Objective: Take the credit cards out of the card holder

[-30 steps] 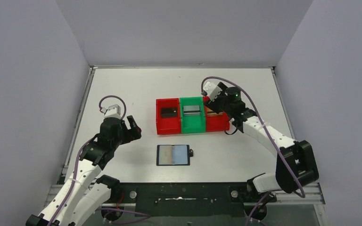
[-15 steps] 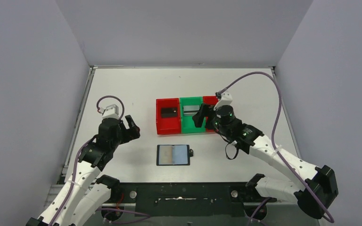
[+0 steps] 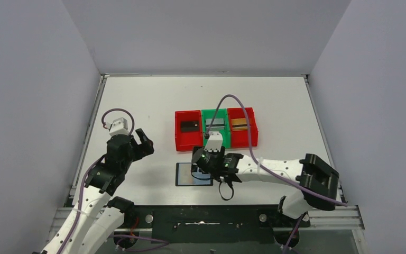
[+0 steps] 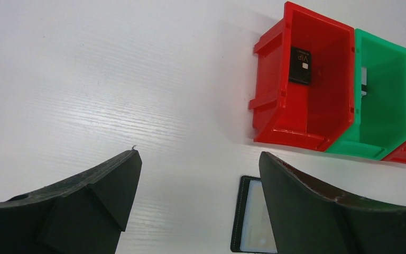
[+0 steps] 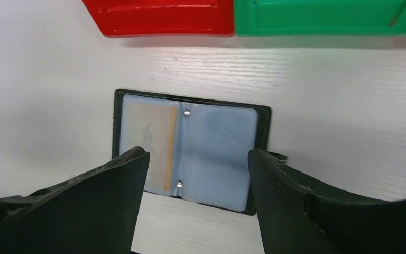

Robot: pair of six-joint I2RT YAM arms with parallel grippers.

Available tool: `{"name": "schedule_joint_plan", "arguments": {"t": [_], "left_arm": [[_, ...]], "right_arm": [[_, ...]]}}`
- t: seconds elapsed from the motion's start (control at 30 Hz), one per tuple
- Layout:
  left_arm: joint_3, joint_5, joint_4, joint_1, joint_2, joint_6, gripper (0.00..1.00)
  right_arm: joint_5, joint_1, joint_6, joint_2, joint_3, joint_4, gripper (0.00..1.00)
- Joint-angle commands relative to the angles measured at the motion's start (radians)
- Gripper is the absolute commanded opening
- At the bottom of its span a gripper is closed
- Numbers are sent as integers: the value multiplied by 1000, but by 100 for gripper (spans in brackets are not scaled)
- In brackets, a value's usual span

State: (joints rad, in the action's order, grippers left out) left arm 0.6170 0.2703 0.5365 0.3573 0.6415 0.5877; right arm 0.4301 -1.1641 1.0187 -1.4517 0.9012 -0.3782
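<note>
The card holder (image 5: 217,143) lies open and flat at the lower centre of the top view, near the bins (image 3: 188,146); the black card (image 4: 300,65), silver card (image 3: 215,123) and gold card (image 3: 238,123) each lie in a separate bin; the right gripper (image 5: 197,153) hangs over the holder, fingers spread wide; the left gripper (image 4: 200,155), at middle left, is wide and holds nothing.

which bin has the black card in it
The left-hand red bin holds the black card; the green bin has a silver-grey card, the other red bin a gold card.
</note>
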Motion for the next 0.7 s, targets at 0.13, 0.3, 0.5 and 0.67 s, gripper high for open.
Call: {"name": "schedule_joint_plan", "arguments": {"t": [0.13, 0.3, 0.5, 0.67], "left_arm": [[18, 57, -7, -11, -29, 19, 84], [14, 74, -6, -12, -43, 25, 84], [13, 69, -10, -13, -43, 27, 84], [12, 59, -13, -15, -34, 24, 84]], "right_arm": [[48, -73, 17, -235, 240, -34, 64], [-5, -76, -10, -303, 274, -12, 61], [-39, -77, -18, -385, 325, -45, 61], [-51, -76, -31, -426, 358, -65, 63]]}}
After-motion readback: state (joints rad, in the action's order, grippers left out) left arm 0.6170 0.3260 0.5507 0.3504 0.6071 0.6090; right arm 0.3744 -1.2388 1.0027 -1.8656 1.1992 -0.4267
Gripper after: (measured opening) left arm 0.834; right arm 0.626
